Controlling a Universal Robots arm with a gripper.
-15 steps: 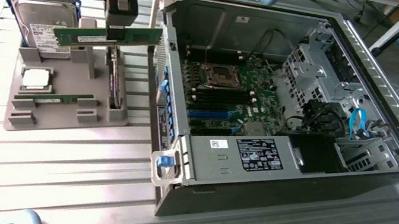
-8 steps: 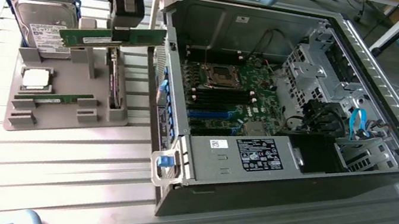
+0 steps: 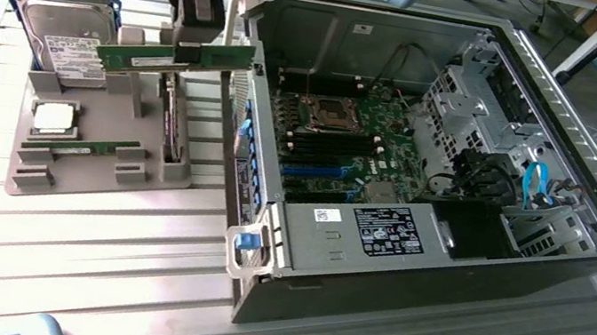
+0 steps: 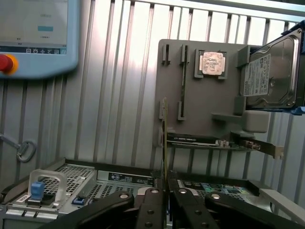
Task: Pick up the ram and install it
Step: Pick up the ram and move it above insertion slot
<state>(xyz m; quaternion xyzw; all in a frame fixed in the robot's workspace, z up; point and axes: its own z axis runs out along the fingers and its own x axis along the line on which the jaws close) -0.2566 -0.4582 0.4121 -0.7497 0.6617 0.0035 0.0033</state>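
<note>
The hand (image 3: 188, 49) is gripping the ram (image 3: 130, 58) at its middle, fingers nearly closed on its thin faces. It is holding the stick level above the grey tray (image 3: 80, 182), beside the open computer case (image 3: 333, 29), probably so the long edge can meet a slot.

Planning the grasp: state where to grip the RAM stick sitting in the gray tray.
Pinch the RAM stick across its flat faces at mid-length, coming straight down from above: it seems to stand on edge, upper edge free, ends seated in the tray.
</note>
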